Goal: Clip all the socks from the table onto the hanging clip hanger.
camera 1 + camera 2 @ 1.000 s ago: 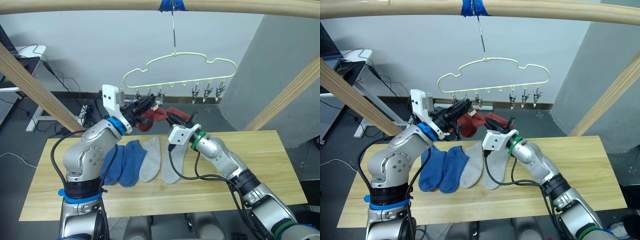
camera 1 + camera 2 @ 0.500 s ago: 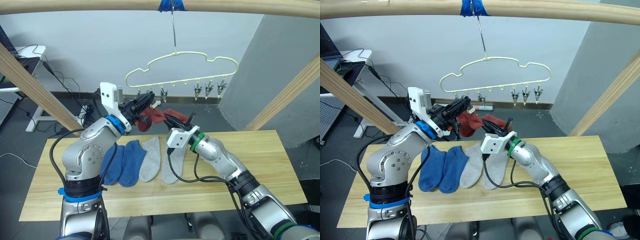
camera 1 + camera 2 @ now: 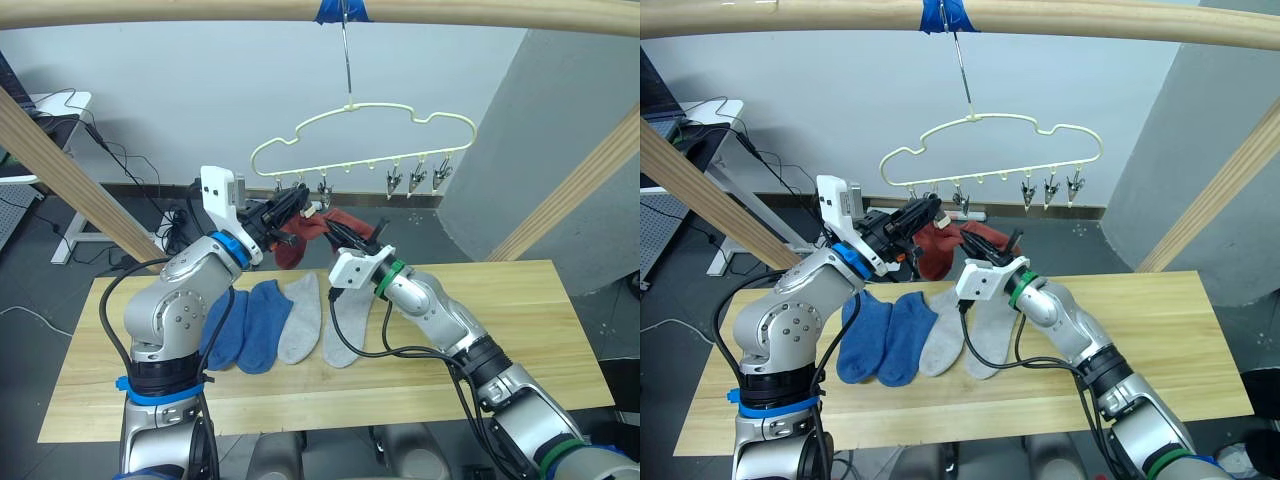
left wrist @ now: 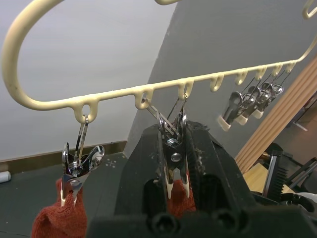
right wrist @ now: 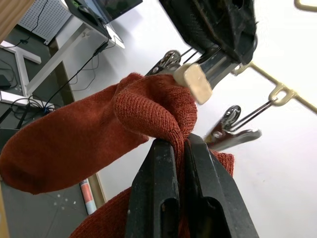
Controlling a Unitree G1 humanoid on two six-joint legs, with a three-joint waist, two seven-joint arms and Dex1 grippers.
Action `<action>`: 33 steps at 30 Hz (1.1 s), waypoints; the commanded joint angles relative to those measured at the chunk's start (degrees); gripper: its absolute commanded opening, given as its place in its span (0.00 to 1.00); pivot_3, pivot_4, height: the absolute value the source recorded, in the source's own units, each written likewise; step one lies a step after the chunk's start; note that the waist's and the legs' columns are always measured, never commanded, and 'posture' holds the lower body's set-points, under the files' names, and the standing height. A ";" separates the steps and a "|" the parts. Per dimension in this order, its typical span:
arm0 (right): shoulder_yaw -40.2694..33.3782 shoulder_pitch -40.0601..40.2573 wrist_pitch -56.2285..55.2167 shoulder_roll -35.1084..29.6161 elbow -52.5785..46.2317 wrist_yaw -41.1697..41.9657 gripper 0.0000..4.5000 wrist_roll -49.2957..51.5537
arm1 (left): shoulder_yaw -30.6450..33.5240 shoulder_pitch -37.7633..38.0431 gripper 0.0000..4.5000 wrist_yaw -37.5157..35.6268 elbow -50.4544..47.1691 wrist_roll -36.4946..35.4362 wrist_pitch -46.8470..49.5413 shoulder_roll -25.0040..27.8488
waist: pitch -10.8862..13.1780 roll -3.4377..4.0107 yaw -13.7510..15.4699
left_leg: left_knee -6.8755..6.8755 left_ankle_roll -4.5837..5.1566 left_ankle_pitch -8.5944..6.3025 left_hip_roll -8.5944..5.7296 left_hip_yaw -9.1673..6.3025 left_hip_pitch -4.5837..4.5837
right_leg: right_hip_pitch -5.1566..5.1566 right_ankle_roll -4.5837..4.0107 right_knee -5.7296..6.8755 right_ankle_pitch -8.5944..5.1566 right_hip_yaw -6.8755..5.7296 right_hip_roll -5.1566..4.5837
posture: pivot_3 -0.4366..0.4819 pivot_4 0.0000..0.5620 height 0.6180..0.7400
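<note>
Left gripper (image 4: pixel 173 198) squeezes a silver clip (image 4: pixel 171 144); right gripper (image 5: pixel 181 148), just right, pinches a rust-red knit sock's (image 5: pixel 99 134) folded edge beneath it.

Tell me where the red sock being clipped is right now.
The red sock is pinched in the right claw, raised above the table just below the clip hanger, against the clip the left claw squeezes.

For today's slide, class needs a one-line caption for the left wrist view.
Left gripper squeezes a silver clip on the clip hanger, a rust red sock already clipped alongside.

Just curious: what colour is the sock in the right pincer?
Rust red sock, clearest in the right wrist view.
</note>
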 commanded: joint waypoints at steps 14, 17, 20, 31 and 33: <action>-0.94 -1.32 0.91 2.50 0.48 2.54 0.00 2.23 | 1.41 1.32 0.64 1.06 -3.35 -4.85 2.54 0.48 | 0.00 0.00 -0.37 | 0.04 0.01 -0.01 0.00 0.00 0.01 | 0.00 0.00 0.07 0.00 0.00 0.00 | 0.28 0.43 1.00; -0.72 -0.55 1.97 2.69 0.18 5.40 0.00 3.71 | 1.44 2.11 0.64 1.04 -3.52 -4.74 2.38 1.28 | 0.00 0.00 -0.53 | 0.05 0.02 -0.01 0.00 -0.01 0.02 | 0.00 0.00 0.10 0.00 0.01 0.00 | 0.28 0.43 1.00; -0.82 -0.07 2.22 2.92 0.01 7.22 0.00 4.87 | 0.85 2.78 0.64 0.93 -3.75 -4.20 1.83 1.95 | 0.00 0.00 -0.70 | 0.05 0.06 -0.03 0.00 -0.01 0.04 | 0.00 0.00 0.14 0.00 0.00 0.00 | 0.28 0.43 1.00; -1.51 1.61 3.35 3.22 -2.64 9.95 0.73 7.27 | -0.09 5.57 0.65 0.13 -5.63 -2.75 0.37 3.57 | 0.00 0.00 -1.20 | 0.08 0.06 -0.02 0.00 0.01 0.22 | 0.02 0.00 0.45 0.00 0.07 0.01 | 0.29 0.42 1.00; -1.53 2.39 3.93 3.10 -3.58 10.72 0.73 7.57 | -0.18 5.95 0.65 -0.02 -5.82 -2.58 0.19 3.84 | 0.00 0.00 -1.20 | 0.07 0.05 -0.01 0.00 0.01 0.28 | 0.04 0.00 0.52 0.00 0.09 0.02 | 0.29 0.42 1.00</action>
